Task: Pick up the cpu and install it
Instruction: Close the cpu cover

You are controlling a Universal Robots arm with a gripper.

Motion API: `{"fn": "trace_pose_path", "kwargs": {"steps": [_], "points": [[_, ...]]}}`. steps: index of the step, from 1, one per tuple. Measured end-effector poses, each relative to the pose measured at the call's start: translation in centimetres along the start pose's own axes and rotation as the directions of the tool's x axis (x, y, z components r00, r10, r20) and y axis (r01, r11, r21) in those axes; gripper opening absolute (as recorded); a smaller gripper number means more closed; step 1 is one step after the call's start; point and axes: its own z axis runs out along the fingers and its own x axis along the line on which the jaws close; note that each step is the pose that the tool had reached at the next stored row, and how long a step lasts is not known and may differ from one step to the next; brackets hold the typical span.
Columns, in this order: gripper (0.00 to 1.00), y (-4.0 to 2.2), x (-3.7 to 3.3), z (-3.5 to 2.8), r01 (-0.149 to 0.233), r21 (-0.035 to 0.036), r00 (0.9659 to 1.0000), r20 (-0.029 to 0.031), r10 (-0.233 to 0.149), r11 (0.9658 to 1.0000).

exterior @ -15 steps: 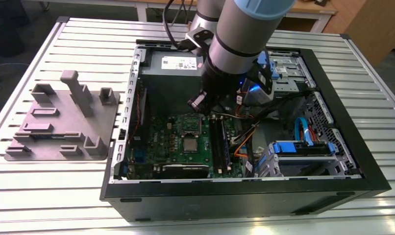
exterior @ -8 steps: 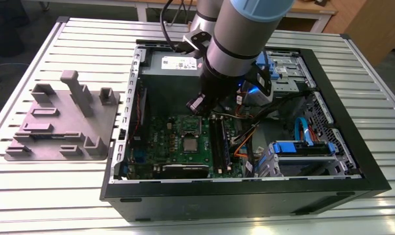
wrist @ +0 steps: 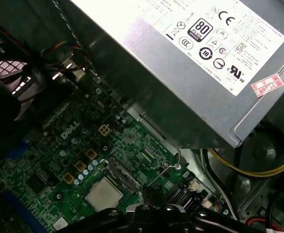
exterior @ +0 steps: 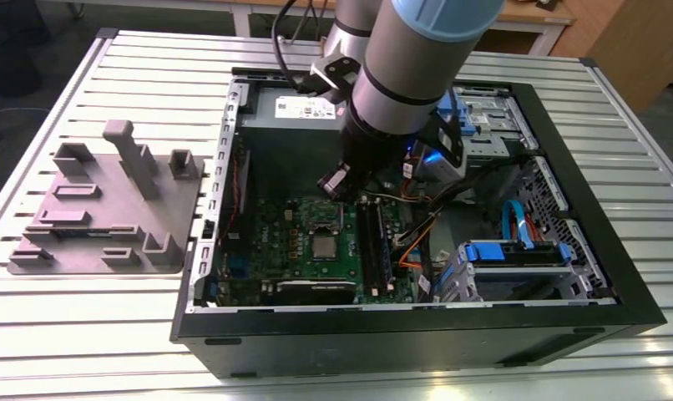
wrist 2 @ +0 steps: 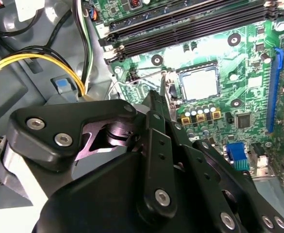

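Note:
The cpu (exterior: 323,247) (wrist 2: 200,83) (wrist: 104,193), a small square chip with a silvery top, lies flat in its socket on the green motherboard (exterior: 275,242) inside the open computer case. The socket's thin wire lever (wrist: 167,170) stands raised beside it. My gripper (exterior: 336,188) (wrist 2: 157,97) (wrist: 151,209) hangs inside the case above the board, just off the socket toward the power supply and apart from the chip. I see nothing held in it.
A grey power supply box (exterior: 303,109) (wrist: 190,63) sits close behind the gripper. Yellow and black cables (wrist 2: 15,68), memory slots (wrist 2: 190,24) and a blue-handled drive cage (exterior: 515,259) crowd the case. A grey fixture plate (exterior: 103,209) lies at the exterior view's left.

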Motion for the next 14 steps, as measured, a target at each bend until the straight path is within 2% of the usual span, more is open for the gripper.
{"fn": "trace_pose_path", "kwargs": {"steps": [14], "points": [[0.11,-0.52,0.48,-0.09,0.01,-0.0001,0.9999,-0.0018,-0.01,0.9999]]}}
